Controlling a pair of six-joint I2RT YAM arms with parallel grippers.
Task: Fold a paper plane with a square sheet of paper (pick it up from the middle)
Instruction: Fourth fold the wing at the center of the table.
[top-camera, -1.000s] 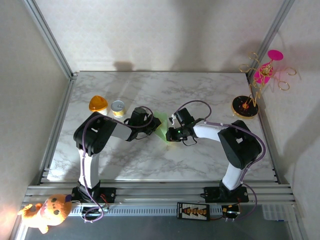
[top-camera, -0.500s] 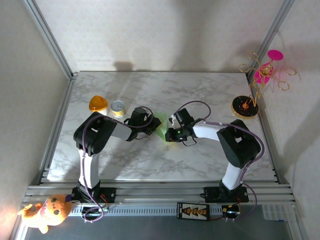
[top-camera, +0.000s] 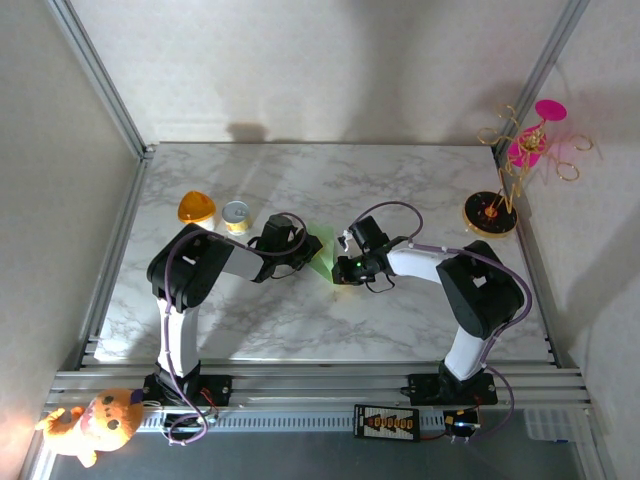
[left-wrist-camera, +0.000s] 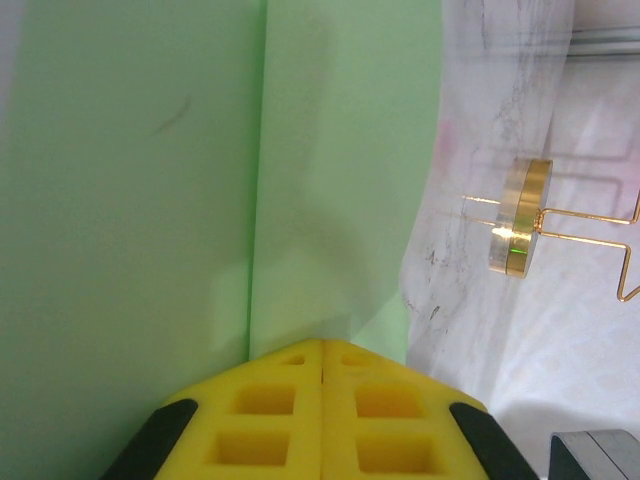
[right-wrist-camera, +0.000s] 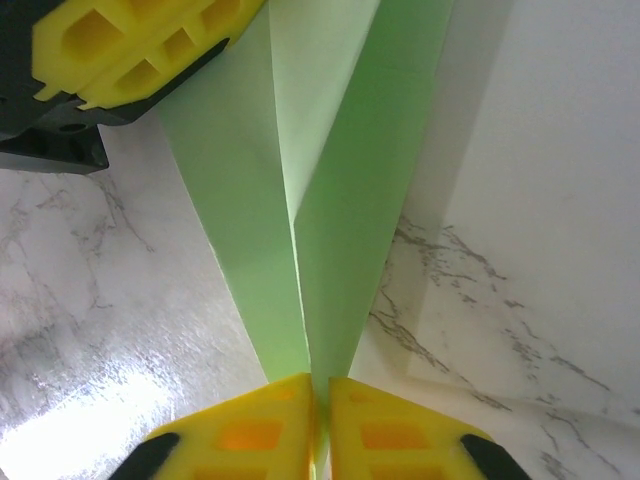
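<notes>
**Paper pinched by the left tool, folding well advanced.**

Nearest me, the right tool (right-wrist-camera: 320, 385) has its pads slightly apart around the narrow tip of the paper (right-wrist-camera: 330, 200). The paper widens away from that tip as a long green wedge with a centre crease. At the wider end the left tool (left-wrist-camera: 322, 350) is clamped on the paper's edge. The paper thus spans the two tools over the middle of the desk (top-camera: 300, 320), apparently lifted clear of it. I judge the main folds done, since the square already reads as a dart. What I think is left is the wing folds or a last pressing of the creases, then release. Farther back, a tin (top-camera: 236, 214) and an ornament stand (top-camera: 520, 170) sit well apart from the work.
</notes>
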